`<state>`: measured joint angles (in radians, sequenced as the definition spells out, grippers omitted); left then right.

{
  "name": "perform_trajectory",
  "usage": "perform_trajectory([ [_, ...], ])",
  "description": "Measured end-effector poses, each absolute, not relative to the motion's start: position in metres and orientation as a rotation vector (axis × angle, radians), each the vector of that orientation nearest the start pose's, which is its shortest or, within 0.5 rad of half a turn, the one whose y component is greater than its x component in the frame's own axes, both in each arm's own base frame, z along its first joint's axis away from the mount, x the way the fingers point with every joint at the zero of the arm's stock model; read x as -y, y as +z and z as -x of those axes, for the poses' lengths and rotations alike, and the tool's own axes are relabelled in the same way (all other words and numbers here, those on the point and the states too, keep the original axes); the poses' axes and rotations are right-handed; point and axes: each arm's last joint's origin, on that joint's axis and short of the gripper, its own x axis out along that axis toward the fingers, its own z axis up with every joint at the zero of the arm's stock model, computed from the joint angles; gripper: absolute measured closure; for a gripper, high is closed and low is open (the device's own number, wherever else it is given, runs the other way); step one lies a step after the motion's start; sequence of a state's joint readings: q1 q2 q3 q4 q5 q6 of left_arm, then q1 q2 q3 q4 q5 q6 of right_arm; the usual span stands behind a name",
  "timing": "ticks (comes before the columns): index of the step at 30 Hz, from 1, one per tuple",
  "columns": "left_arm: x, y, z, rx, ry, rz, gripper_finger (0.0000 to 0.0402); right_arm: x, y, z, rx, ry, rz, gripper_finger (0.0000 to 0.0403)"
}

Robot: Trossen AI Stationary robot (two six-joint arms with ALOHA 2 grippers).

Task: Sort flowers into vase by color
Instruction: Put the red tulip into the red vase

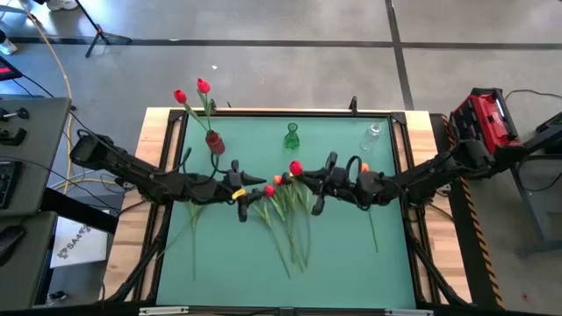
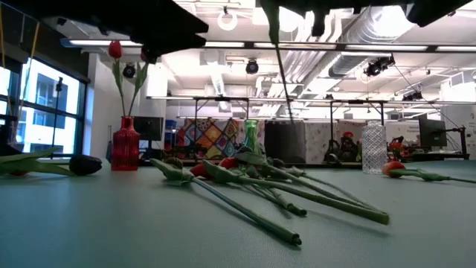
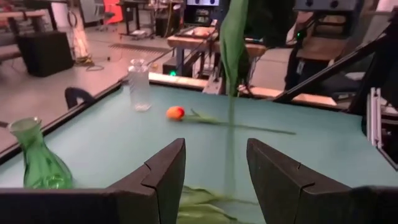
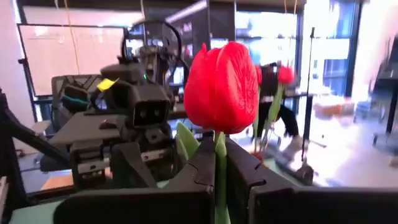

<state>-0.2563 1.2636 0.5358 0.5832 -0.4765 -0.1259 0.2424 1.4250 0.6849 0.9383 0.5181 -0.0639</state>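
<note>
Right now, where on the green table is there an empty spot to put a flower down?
Bare mat lies along the near edge, right of the pile of flowers, and at the near left corner. The middle is crowded: the left gripper and the right gripper, clamping a red tulip, hang there.

Setting: robotics lab or workshop, open-plan. Evidence: exposed ceiling ducts (image 2: pixel 387 30) and strip lights; grey concrete floor (image 1: pixel 290 61) with taped lines; green-topped test table (image 1: pixel 342 254) in a wooden frame; monitors and workbenches behind; large windows (image 2: pixel 44 112); possibly a red toolbox (image 1: pixel 486 118) alongside.
</note>
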Motion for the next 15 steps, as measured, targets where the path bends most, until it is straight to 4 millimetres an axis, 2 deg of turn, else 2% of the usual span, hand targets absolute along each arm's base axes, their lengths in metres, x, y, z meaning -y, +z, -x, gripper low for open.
perform_trajectory([
  [6,0.043,0.224,-0.252,-0.112,0.25,0.074,0.0243,-0.059,0.276,-0.285,0.303,-0.179,0.055,0.0403],
  [11,0.04,0.229,-0.255,-0.053,0.216,0.075,0.0243,-0.054,0.279,-0.289,0.314,-0.1,0.016,0.0403],
  [15,0.038,0.224,-0.265,-0.035,0.187,0.07,0.0243,-0.049,0.28,-0.297,0.315,-0.088,0.008,0.0403],
])
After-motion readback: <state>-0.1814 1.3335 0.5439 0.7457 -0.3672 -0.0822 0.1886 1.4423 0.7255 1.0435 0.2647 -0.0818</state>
